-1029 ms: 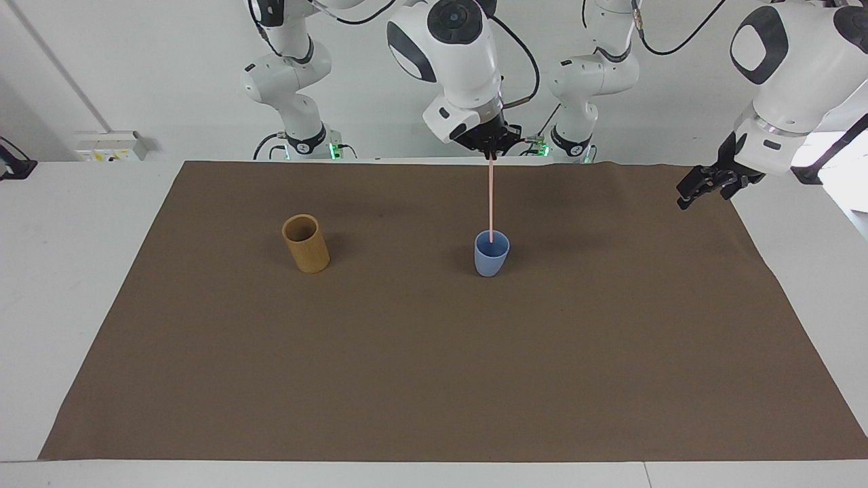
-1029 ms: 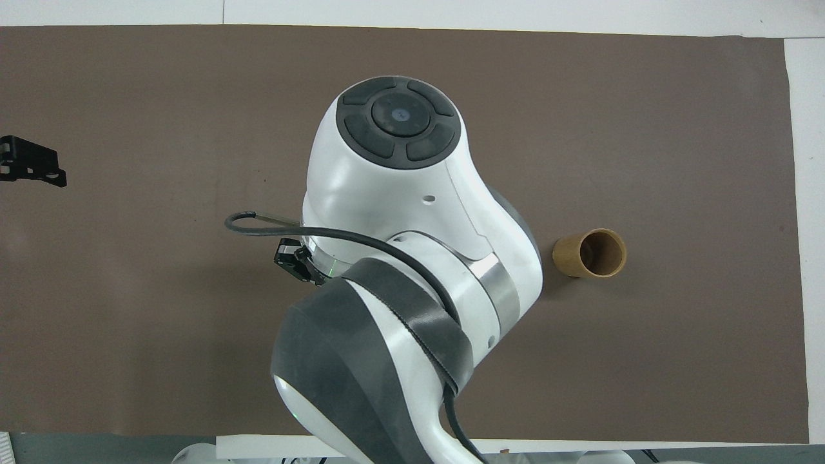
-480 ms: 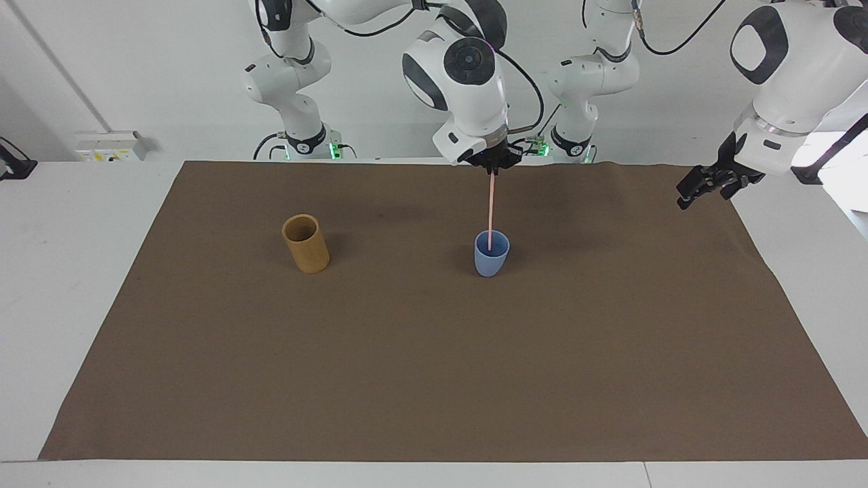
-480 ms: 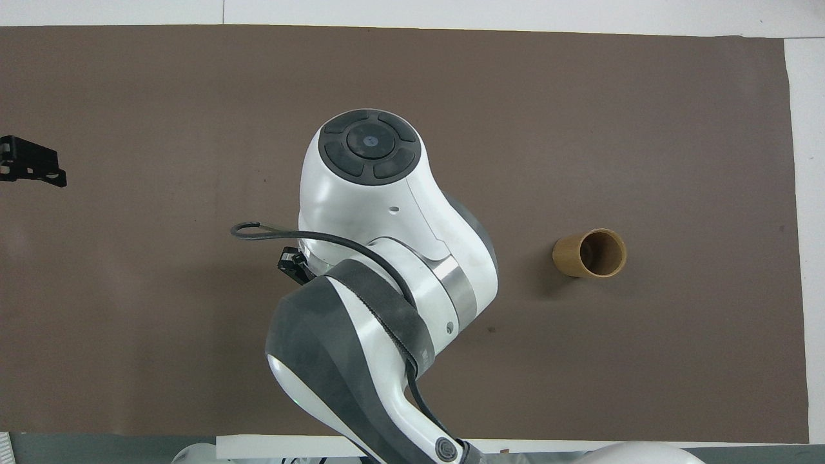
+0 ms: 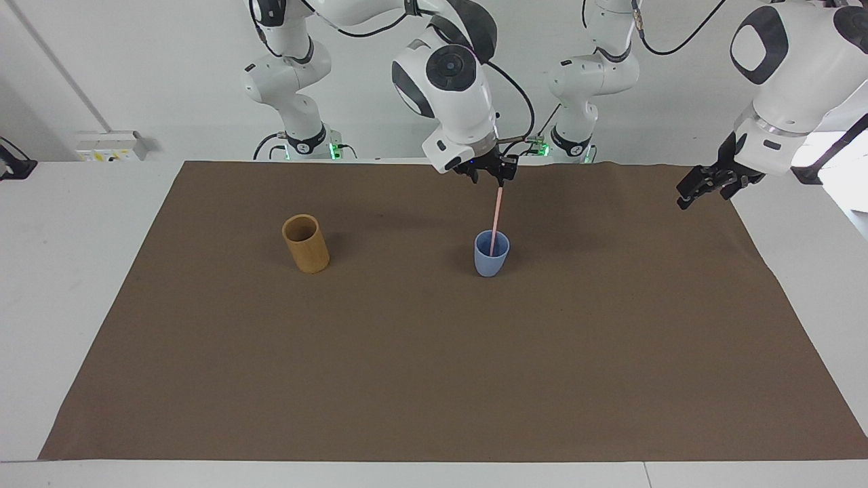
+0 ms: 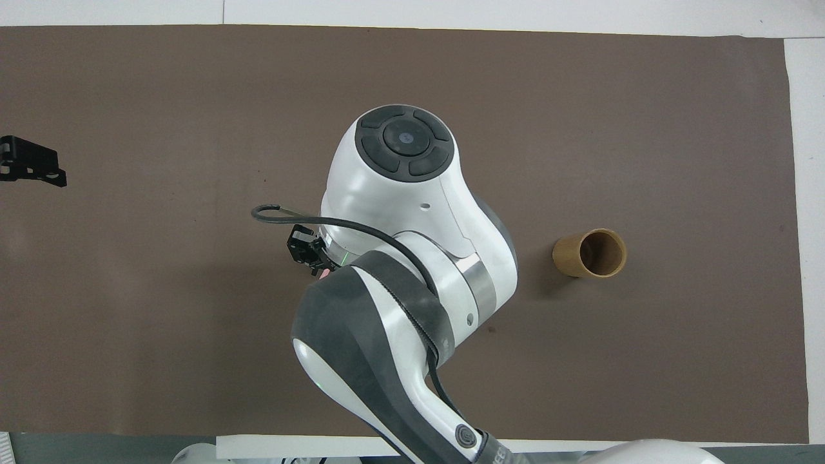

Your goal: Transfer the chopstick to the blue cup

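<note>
Facing and overhead views of a two-arm table scene. The right gripper (image 5: pixel 489 173) hangs over the middle of the brown mat (image 5: pixel 434 379), directly above the blue cup (image 5: pixel 491 253); its jaws stand about half open, and whether they touch the stick's top cannot be told. The chopstick (image 5: pixel 497 215), a thin pale pink stick, stands in the blue cup with its lower end inside the cup and its shaft leaning a little, so that its upper end lies just below the right gripper's jaws, at their edge toward the left arm's end of the table. The blue cup stands upright on the mat, straight beneath those jaws. In the overhead view the right arm's wrist and forearm cover the cup and nearly all of the stick; only the black right gripper (image 6: pixel 307 248) shows at the wrist's edge. A tan bamboo-like cylindrical cup (image 5: pixel 305 243) stands upright on the mat, well apart from the right gripper's jaws, toward the right arm's end of the table; the overhead view shows it with its mouth open upward (image 6: pixel 590 252). The left gripper (image 5: pixel 693 189) waits in the air over the mat's edge at the left arm's end of the table, well apart from both cups, its jaws open and holding nothing; the overhead view shows it at the frame's edge (image 6: pixel 29 162).
</note>
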`<state>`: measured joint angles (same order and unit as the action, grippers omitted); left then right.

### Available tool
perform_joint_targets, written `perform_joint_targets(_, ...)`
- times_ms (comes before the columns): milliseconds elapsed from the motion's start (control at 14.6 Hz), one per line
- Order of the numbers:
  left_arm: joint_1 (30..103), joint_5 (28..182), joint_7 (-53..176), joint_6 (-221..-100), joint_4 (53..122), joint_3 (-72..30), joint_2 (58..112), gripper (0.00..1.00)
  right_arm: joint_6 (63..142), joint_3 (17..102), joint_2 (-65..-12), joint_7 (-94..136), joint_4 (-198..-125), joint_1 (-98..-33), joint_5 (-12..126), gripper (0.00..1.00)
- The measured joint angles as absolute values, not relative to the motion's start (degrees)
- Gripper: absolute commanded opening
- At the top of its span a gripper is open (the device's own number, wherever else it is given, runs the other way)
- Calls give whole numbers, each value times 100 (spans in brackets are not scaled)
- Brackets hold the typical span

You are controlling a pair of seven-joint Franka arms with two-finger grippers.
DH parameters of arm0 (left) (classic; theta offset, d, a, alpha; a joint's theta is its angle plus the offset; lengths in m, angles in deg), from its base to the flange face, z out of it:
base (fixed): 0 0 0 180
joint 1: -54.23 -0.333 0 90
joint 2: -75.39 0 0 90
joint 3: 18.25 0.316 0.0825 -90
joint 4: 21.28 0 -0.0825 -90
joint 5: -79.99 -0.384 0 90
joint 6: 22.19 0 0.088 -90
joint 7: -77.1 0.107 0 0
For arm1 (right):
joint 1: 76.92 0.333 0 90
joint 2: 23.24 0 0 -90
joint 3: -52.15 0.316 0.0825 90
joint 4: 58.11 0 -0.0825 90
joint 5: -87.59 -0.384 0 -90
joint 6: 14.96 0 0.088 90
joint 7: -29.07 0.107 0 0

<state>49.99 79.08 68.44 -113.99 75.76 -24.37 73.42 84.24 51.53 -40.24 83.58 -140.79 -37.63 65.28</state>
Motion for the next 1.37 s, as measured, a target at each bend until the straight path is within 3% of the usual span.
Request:
perform_joint_targets(275, 4999, 7908, 6844, -11399, 7576, -2437, 7342, 100, 7899, 5102, -3786, 7769, -13598, -4494, 7484, 100)
perform_joint_targets(824, 4999, 7908, 6844, -11399, 7576, -2437, 7342, 100, 6096, 5010, -2783, 3819, -13488, -7206, 8520, 100)
perform_joint_targets(1029, 4999, 7908, 6844, -11399, 7576, -2437, 7342, 100, 5520, 5012, -2420, 3178, -13644, -7567, 8695, 100)
perform_joint_targets(1373, 4999, 7908, 6844, -11399, 7576, -2437, 7342, 100, 5646, 5087, -2183, 2967, -14184, -7563, 8953, 100)
